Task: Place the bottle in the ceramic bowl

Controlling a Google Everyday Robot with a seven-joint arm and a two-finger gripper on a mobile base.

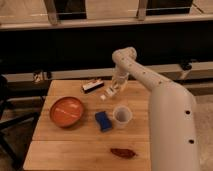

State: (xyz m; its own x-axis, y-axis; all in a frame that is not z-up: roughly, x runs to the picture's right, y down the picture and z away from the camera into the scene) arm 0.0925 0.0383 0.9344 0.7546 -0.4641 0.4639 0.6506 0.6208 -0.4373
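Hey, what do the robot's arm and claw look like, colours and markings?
The arm is smooth and white, made of thick rounded tube-like segments with a bulbous joint. A few small dark dots mark its wide near segment. No loose cables show. The claw, over the far part of the wooden table, looks pale and far slimmer.

The claw [114, 89] is at the bottle [105, 95] (behind the cup [122, 115]); the ceramic bowl [66, 111] lies left.
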